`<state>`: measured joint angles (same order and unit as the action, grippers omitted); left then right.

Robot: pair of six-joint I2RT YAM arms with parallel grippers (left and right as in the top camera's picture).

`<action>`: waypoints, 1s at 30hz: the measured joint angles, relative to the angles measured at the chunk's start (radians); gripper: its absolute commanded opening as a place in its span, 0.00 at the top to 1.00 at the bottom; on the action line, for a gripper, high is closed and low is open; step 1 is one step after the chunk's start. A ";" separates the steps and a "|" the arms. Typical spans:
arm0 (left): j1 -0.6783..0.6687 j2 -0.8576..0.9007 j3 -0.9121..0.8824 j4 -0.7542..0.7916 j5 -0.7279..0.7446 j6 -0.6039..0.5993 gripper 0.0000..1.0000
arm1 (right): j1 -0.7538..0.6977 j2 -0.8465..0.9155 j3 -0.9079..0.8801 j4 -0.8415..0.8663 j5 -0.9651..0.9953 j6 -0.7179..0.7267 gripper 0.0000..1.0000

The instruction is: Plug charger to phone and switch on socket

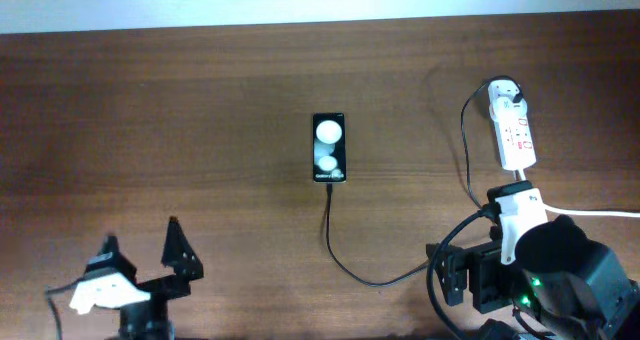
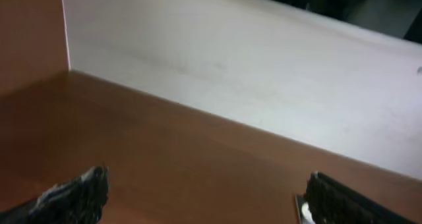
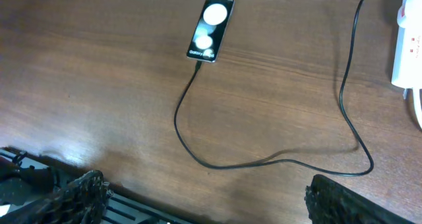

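1. Down at the near left, the left gripper (image 1: 142, 245) hovers over bare table (image 1: 200, 130). Its fingers are spread wide and there's nothing between them. Its wrist camera sees wood, a pale wall (image 2: 264, 66) and a bit of the phone.
2. At the centre lies the phone (image 1: 329, 148), flat and face up with two white spots shining. It lies lengthwise, pointing away from the arms, and nothing is touching it but the cable.
3. The charger (image 1: 328, 220) has its tip meeting the phone's near edge. The thin black cable drops towards the arms, loops right along the table, then climbs to the adapter (image 1: 510, 93).
4. At the near right, the right gripper (image 3: 204, 188) also has its fingers wide apart and holds nothing. The cable's loop lies on the table just ahead of it.
5. On the far right sits the socket (image 1: 517, 138), a white strip with red marks, with the adapter seated at its far end. Whether a switch is on, I cannot tell. Its white cord (image 1: 600, 213) trails off right.
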<state>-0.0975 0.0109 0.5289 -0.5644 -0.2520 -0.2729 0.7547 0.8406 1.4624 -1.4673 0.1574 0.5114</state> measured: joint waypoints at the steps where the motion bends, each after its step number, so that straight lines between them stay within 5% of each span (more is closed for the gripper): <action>1: 0.000 -0.001 -0.054 0.095 0.000 0.000 0.01 | 0.000 0.000 0.000 0.000 0.000 0.000 0.01; 5: 0.000 0.000 -0.250 0.341 0.000 0.000 0.01 | 0.000 0.000 0.000 0.001 0.000 0.000 0.01; 11: 0.000 0.000 -0.408 0.499 0.000 0.000 0.01 | 0.000 0.000 0.000 0.001 0.000 0.000 0.01; 30: 0.000 0.000 -0.512 0.503 0.000 0.000 0.01 | 0.000 0.000 0.000 0.001 0.000 0.000 0.01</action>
<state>-0.0975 0.0113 0.0166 -0.0616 -0.2520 -0.2729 0.7547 0.8406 1.4624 -1.4666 0.1574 0.5117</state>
